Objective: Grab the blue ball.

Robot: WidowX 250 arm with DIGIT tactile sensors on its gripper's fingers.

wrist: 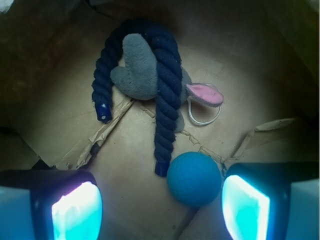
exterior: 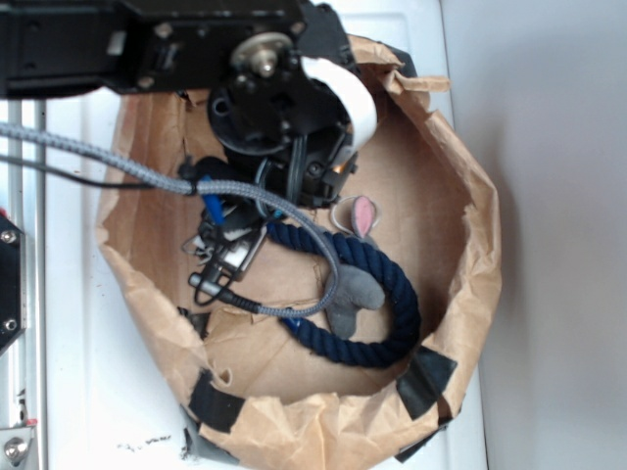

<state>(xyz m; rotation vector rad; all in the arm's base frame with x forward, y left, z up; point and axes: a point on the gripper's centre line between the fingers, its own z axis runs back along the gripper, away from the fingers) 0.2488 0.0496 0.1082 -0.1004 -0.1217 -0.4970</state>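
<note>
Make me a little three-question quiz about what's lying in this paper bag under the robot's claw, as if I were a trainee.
1. True or false: the claw is closed on the blue ball.
2. What lies draped over the grey plush toy? A) a white cloth B) the navy rope C) a paper strip
3. Fill in: in the wrist view, the ball sits nearer the ____ finger of the picture.

Key:
1. False. The fingers stand apart, with the ball between them and untouched.
2. B
3. right-hand
</note>
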